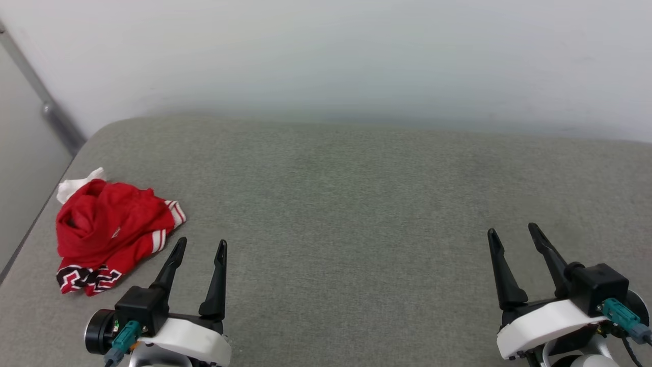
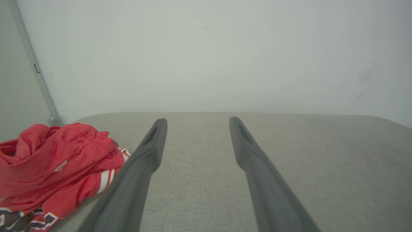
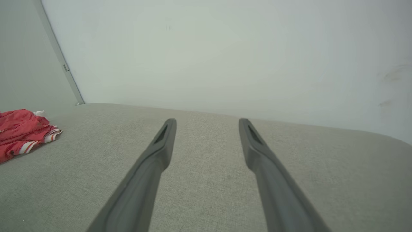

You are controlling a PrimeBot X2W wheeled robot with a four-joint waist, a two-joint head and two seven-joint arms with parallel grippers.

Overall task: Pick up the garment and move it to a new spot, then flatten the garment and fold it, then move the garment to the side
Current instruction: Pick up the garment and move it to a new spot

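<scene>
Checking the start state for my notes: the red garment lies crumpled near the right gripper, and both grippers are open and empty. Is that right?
Not quite: the garment lies crumpled near the left gripper, far from the right gripper, as the head view shows. Both grippers are indeed open and empty.

I count one red shirt (image 1: pixel 109 229), one grey cushion (image 1: pixel 346 204), and two grippers: left gripper (image 1: pixel 201 242), right gripper (image 1: pixel 512 229).

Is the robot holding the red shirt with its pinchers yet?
No, nothing is held. Both the left gripper and right gripper are open and empty, and the garment lies crumpled on the grey cushion.
</scene>
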